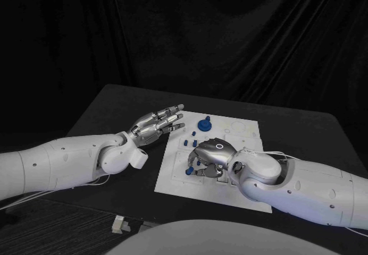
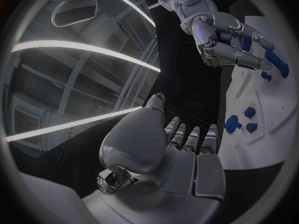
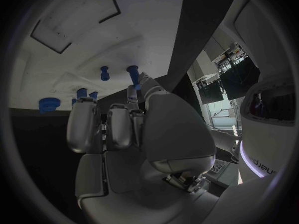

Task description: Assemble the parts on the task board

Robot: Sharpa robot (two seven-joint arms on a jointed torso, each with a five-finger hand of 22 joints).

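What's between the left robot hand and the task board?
Only bare black table. In the head view the left robot hand hovers open just off the task board's left edge, with no part in the gap; the blue parts lie on the board.

dim scene | dark backdrop | fisheye edges bend in wrist views | perhaps slightly soft

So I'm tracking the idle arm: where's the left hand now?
In the head view, the left hand hovers open above the black table, just off the white board's left edge.

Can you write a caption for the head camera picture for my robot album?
Right robot hand over the white task board, left robot hand open beside it.
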